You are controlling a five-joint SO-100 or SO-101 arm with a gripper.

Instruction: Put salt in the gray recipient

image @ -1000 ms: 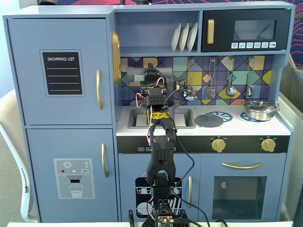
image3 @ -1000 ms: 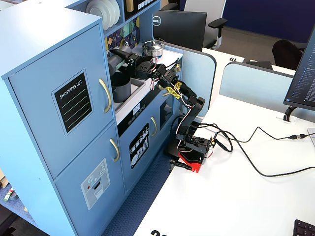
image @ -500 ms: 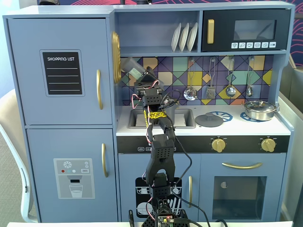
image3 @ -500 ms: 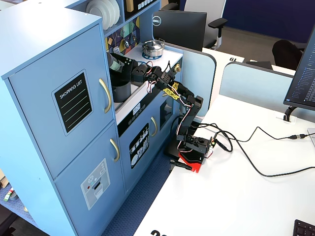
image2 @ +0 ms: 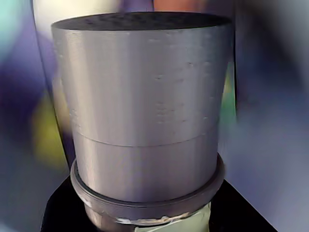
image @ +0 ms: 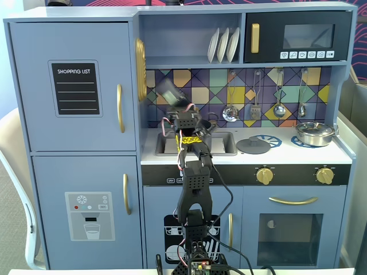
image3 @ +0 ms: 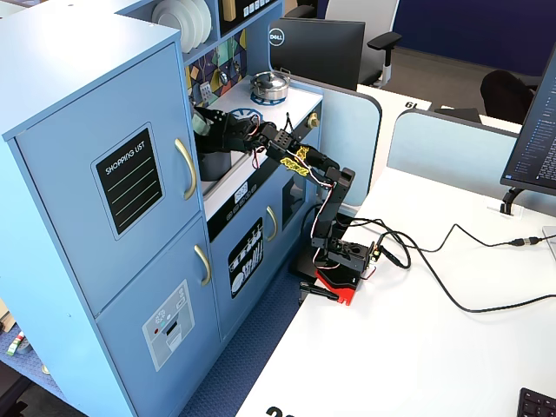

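Observation:
My gripper (image: 181, 110) is shut on the salt shaker (image: 170, 91) and holds it tilted to the upper left above the sink (image: 221, 143). In the wrist view the shaker (image2: 145, 111) fills the frame, gray with a dark perforated top and a strip of pale green label at the bottom; black gripper parts show at the lower corners. In the side fixed view the gripper (image3: 211, 122) holds the shaker (image3: 201, 124) over a dark gray cylinder, apparently the pot (image3: 214, 163), in the sink area. In the front fixed view the arm hides the pot.
A flat gray lid (image: 253, 146) lies on the counter right of the sink. A shiny steel pan (image: 314, 133) stands on the right burner. Utensils (image: 279, 109) hang on the backsplash. The fridge cabinet (image: 74, 86) walls the left side, and a shelf with plates (image: 223, 44) is overhead.

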